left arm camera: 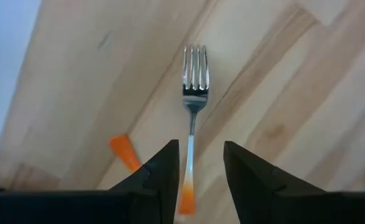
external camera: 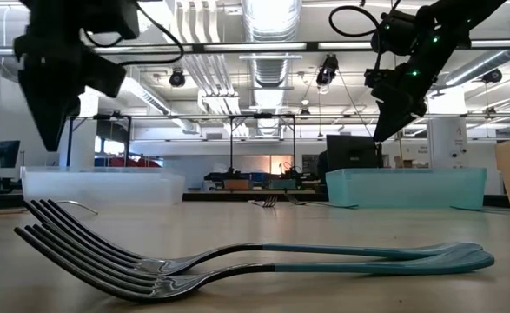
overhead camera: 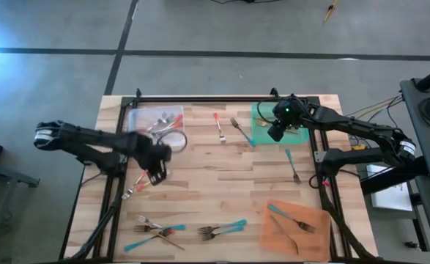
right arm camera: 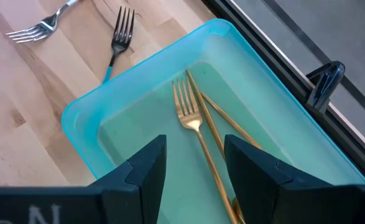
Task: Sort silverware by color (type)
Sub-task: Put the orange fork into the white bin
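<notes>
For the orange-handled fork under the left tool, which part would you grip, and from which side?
Grip the orange-handled fork on its thin neck just behind the tines, coming straight down from above. It lies flat on the wooden table, so only a top approach fits. The left tool is open and its fingers are still above the fork, crossways to it, which suits a narrow straight shaft.

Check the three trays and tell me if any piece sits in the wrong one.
One mismatch stands out: the orange tray holds a teal-handled fork, though the orange-handled pieces in the clear tray suggest orange pieces belong in that one. The green tray below the open right gripper holds only gold pieces. The clear tray holds silver forks with orange handles.
</notes>
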